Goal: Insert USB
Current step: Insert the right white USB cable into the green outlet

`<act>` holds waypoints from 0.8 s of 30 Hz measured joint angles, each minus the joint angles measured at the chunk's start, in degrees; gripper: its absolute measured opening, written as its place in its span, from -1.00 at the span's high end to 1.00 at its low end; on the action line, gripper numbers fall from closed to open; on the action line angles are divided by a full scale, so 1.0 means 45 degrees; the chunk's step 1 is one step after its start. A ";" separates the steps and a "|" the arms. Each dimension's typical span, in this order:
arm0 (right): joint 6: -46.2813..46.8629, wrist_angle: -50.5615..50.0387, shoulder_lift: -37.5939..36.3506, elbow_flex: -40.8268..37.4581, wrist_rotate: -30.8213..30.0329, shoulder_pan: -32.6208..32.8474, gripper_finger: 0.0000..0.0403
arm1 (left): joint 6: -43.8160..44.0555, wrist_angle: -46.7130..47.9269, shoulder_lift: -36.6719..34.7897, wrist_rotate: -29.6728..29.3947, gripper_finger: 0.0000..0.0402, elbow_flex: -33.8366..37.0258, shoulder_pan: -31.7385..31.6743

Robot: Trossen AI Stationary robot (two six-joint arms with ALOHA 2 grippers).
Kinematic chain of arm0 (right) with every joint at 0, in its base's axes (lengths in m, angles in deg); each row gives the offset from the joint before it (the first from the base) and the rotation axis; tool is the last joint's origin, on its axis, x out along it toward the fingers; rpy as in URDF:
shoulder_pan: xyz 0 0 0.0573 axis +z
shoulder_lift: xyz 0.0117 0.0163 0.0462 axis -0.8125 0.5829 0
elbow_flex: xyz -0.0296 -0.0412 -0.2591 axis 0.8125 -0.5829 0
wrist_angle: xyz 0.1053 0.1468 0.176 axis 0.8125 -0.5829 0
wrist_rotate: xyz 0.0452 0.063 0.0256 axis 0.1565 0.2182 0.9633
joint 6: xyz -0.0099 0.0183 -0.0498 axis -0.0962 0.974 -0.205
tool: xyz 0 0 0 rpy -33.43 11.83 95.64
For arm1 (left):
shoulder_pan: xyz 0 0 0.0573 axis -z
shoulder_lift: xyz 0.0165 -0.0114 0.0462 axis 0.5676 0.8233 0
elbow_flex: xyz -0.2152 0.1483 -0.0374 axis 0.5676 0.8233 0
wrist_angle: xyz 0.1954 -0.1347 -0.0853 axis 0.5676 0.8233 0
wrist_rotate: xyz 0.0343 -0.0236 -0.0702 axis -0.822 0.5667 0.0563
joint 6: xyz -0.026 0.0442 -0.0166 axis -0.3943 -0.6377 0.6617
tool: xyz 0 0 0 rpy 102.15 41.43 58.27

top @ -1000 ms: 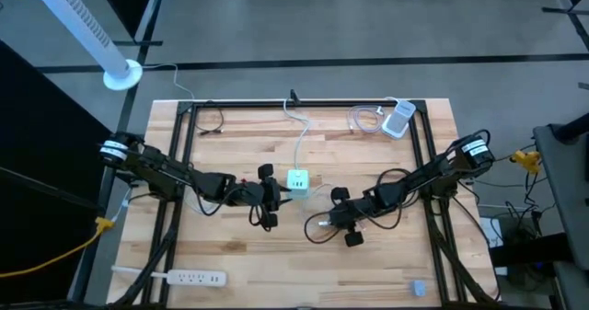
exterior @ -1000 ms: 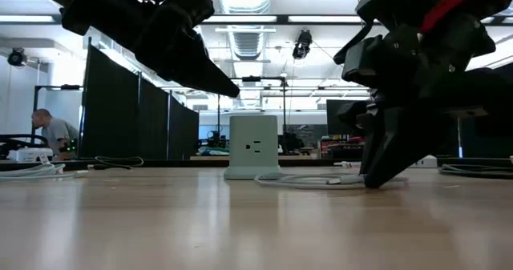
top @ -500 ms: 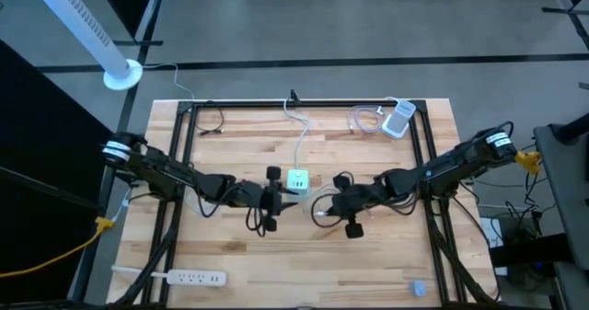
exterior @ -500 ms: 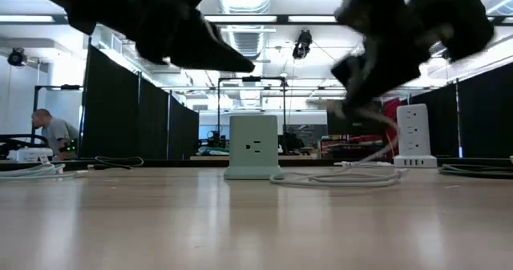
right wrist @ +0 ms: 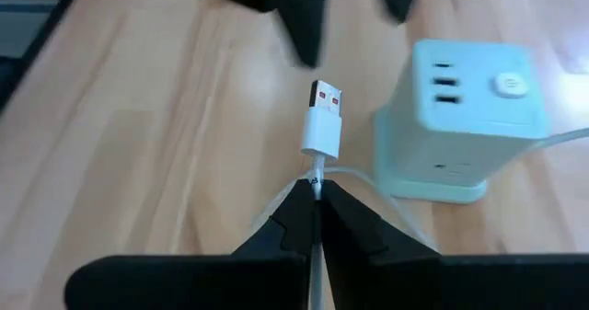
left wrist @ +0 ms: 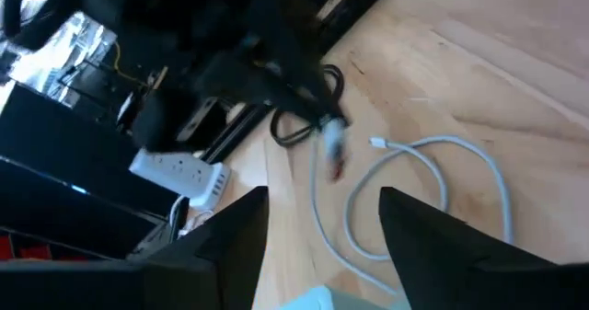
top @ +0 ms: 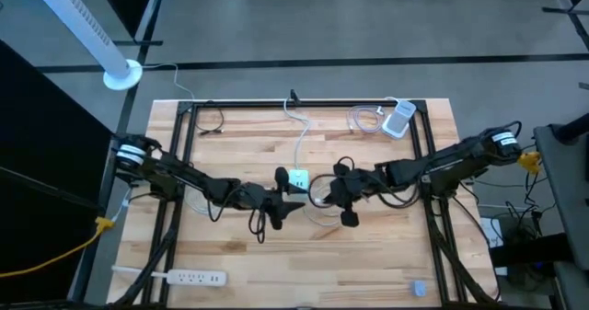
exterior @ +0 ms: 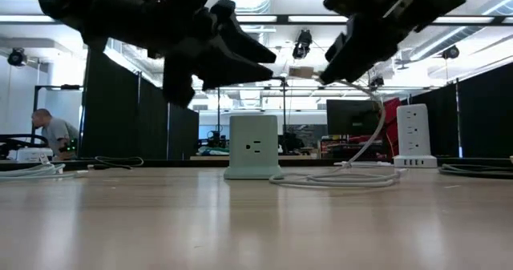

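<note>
A pale green socket cube (top: 297,178) stands on the wooden table at mid-table; its white cord runs to the far edge. It also shows in the low view (exterior: 253,146) and the right wrist view (right wrist: 469,117), with its USB ports on top. My right gripper (top: 321,189) is shut on a white USB cable just right of the cube, above the table. The cable's loop (top: 317,209) lies on the wood. My left gripper (top: 295,202) is open and empty, above the table just near-side of the cube. My right gripper pinches the white cable (right wrist: 317,177) between its two fingertips, right behind the USB plug's white body (right wrist: 324,131). The fingers lie along the cable. The plug (exterior: 300,72) sticks out ahead of them, lifted clear of the table above the cube's height. The cable hangs slack to its loop (exterior: 337,178).
A white tower strip (top: 398,119) with a coiled cable sits at the far right corner. A white power strip (top: 179,276) lies near the front left edge. A black cable (top: 210,121) lies far left. Black frame rails (top: 184,163) run along the table's sides. A person (exterior: 52,134) is far behind.
My right gripper has risen from the table and gone toward the far-left, toward the cube, carrying the USB plug up clear of the wood; the cable's loop trails after it. My left gripper has shifted a little toward the table's right edge.
</note>
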 joint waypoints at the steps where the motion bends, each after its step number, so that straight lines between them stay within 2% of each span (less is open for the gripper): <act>1: -0.0026 -0.0055 0.0011 0.0052 0.0094 -0.0105 1.00 | -0.0084 -0.0099 0.0072 -0.0008 -0.03 0.0000 0.0000; 4: -0.0426 0.0092 -0.0028 0.0281 0.0394 -0.0216 1.00 | -0.0213 -0.0244 0.0213 -0.0087 -0.06 0.0000 0.0000; 8: -0.0803 0.0045 0.0108 0.0388 0.0584 -0.0270 1.00 | -0.0320 -0.0709 0.0254 -0.0097 0.01 0.0000 -0.0066; 24: -0.1029 0.0474 0.0571 0.0991 0.0903 -0.0601 1.00 | -0.0168 -0.1438 0.0478 -0.0121 0.59 -0.0005 -0.0141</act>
